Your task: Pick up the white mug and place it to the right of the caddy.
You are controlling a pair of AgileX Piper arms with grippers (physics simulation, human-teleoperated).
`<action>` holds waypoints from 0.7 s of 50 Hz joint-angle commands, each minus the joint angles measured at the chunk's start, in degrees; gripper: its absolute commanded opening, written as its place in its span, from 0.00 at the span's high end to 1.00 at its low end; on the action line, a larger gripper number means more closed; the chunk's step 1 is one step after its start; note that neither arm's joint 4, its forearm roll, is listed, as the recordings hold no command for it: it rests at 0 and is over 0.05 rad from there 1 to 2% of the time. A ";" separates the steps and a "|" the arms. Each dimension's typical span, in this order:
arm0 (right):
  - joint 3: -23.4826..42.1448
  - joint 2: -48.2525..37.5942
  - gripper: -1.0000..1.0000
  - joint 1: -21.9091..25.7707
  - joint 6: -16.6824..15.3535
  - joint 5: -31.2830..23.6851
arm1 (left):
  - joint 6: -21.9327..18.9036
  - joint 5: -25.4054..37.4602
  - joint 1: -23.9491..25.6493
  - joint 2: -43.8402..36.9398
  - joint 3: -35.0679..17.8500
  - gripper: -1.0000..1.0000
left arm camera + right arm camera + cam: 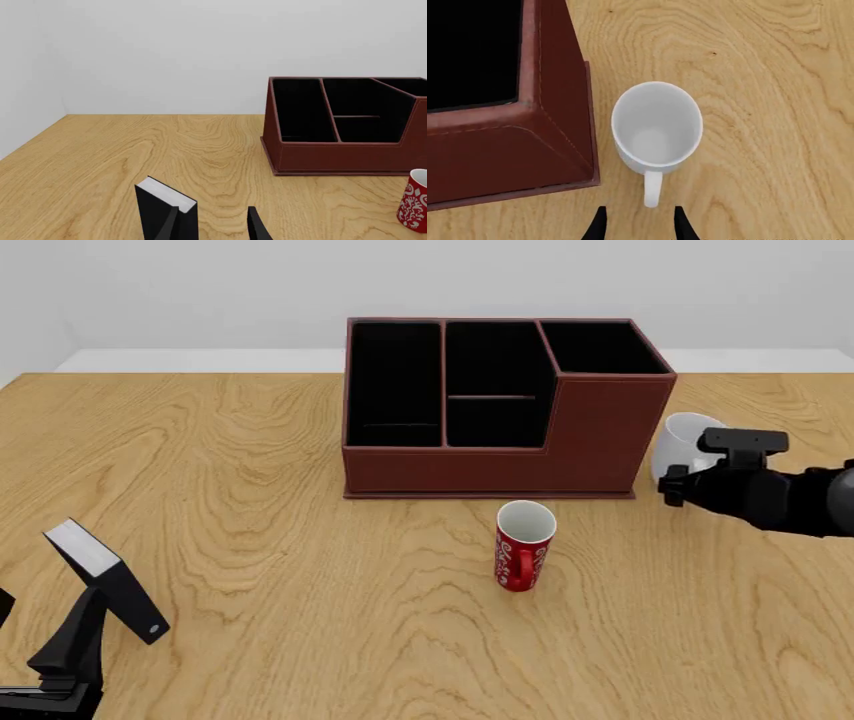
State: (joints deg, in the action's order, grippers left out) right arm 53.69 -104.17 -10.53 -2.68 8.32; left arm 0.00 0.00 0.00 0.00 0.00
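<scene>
- Far L, front view: left gripper (54, 665) sits low at the table's 7 o'clock corner, fingers apart w/ nothing between them. Small black-and-white slanted block (110, 580) stands just beside it, at its 1 o'clock. Leave both parked; L arm has no part in this step.
- Centre back: large reddish-brown rectangular caddy w/ black-lined compartments (497, 405) at 12 o'clock on the wooden table (267, 500). Glossy red mug w/ white lettering (523, 545) stands upright just in front of it, apart. Not the target.
- R of caddy: plain glossy white mug w/ loop handle (657, 131) stands upright on the wood, close to the caddy's right wall w/ a thin gap, so prob. already placed.
- Right gripper (640, 225) is spread, empty; handle points at 6 o'clock straight toward the gap between the tips, which flank its end w/o clear contact.
- Judgement: step in hand looks like release/retreat. Do it well by keeping jaws wide, pulling straight back along the handle line or lifting clear, no sideways sweep.
- Risk: a fingertip (682, 225) clipping the handle would spin the mug or nudge it into the caddy wall.
</scene>
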 commanded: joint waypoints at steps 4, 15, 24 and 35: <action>-2.59 3.24 0.00 0.28 0.44 1.35 | 0.00 0.00 0.00 0.00 0.00 0.00; -3.51 5.93 0.00 0.21 0.52 1.03 | 0.00 0.00 0.00 0.00 0.00 0.00; -4.45 5.66 0.00 -0.11 0.53 2.45 | 0.00 0.00 0.00 0.00 0.00 0.00; -6.89 9.98 0.00 0.72 1.72 2.91 | 0.00 0.00 0.00 0.00 0.00 0.00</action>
State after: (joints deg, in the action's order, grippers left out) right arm 48.58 -97.13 -10.22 -1.60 10.74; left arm 0.00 0.00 0.00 0.00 0.00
